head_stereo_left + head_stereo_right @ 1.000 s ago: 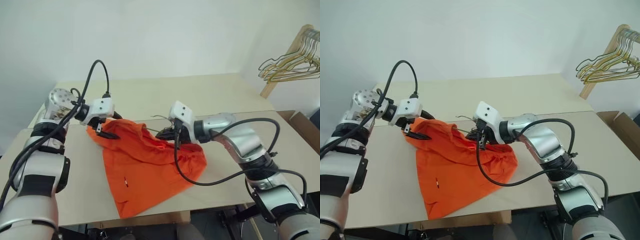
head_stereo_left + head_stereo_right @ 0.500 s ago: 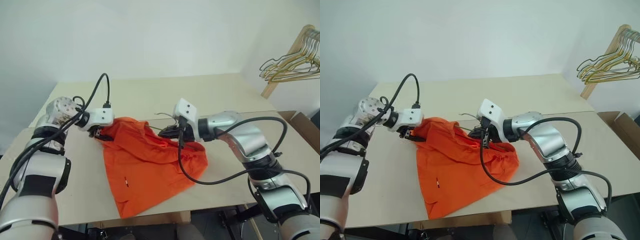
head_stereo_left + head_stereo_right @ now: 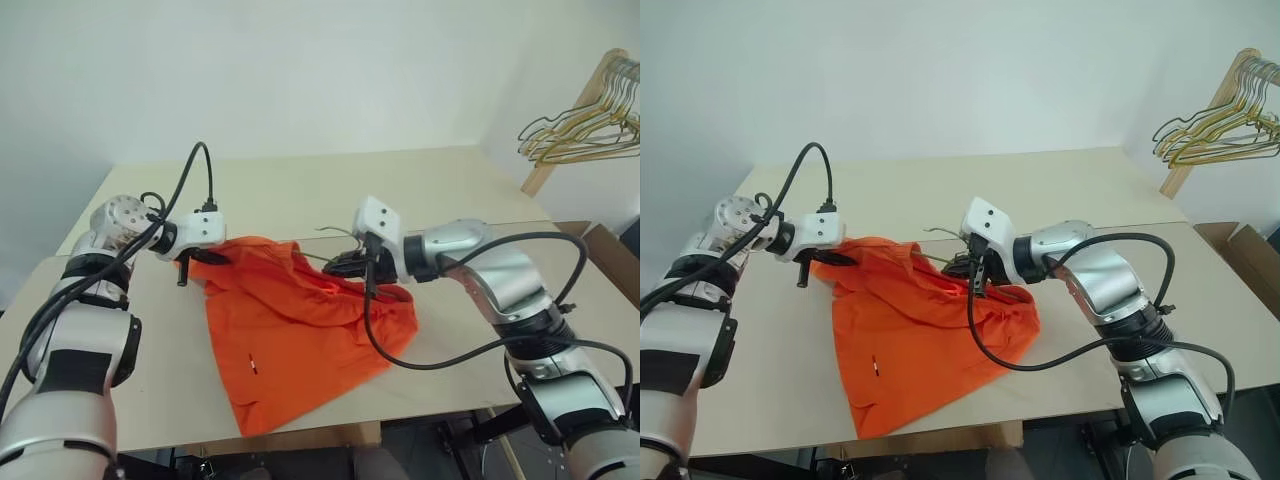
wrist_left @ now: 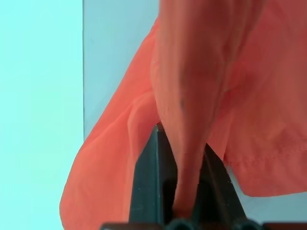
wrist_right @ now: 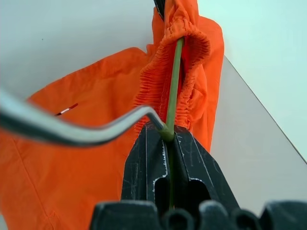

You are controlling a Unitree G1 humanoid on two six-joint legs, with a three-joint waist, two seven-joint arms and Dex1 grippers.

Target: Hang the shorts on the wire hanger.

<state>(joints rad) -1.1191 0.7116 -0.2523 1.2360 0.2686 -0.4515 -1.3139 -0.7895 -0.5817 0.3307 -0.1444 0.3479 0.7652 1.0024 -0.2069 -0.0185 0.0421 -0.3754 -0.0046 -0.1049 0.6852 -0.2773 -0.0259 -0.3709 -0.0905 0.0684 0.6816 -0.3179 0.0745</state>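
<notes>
The orange shorts (image 3: 290, 330) lie crumpled on the light table (image 3: 430, 190), one leg reaching the front edge. My left gripper (image 3: 205, 258) is shut on a fold of fabric at their far left corner; in the left wrist view, the cloth (image 4: 192, 96) is pinched between the black fingers (image 4: 148, 177). My right gripper (image 3: 345, 265) is shut on the wire hanger (image 5: 173, 81) just below its hook (image 3: 335, 232). The hanger's wire runs into the gathered waistband (image 5: 192, 48), and the rest of it is hidden inside the shorts.
A bunch of gold wire hangers (image 3: 585, 130) hangs on a wooden rack (image 3: 565, 120) at the far right. A cardboard box (image 3: 605, 250) sits below it beside the table. Bare tabletop stretches behind the shorts and to their right.
My left gripper, open beside the shorts a second ago, has closed on the fabric at their left corner. The right gripper keeps its hold on the hanger, barely moved.
</notes>
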